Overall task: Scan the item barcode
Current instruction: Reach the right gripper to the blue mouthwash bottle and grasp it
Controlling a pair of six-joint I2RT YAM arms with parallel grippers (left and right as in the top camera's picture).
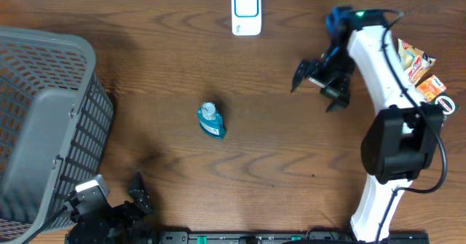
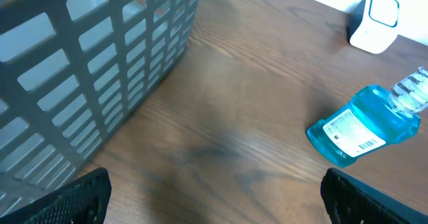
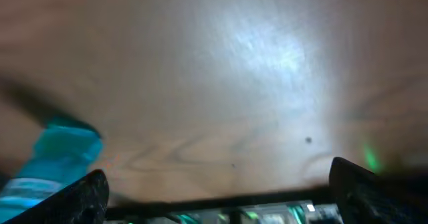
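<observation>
A small blue bottle [image 1: 211, 120] with a white barcode label stands upright on the wooden table, near the middle. In the left wrist view the blue bottle [image 2: 364, 124] shows its barcode label facing the camera. The white scanner [image 1: 246, 11] stands at the far edge; the left wrist view has this scanner [image 2: 374, 17] at top right. My right gripper [image 1: 317, 89] hangs open above the table, right of the bottle, holding nothing. In its blurred wrist view the bottle [image 3: 57, 157] is at the left, beside the open right gripper [image 3: 221, 197]. My left gripper [image 1: 113, 197] is open at the near left corner.
A large grey mesh basket [image 1: 44, 120] fills the left side, close to the left gripper [image 2: 217, 204]. Snack packets [image 1: 419, 65] lie at the right edge behind the right arm.
</observation>
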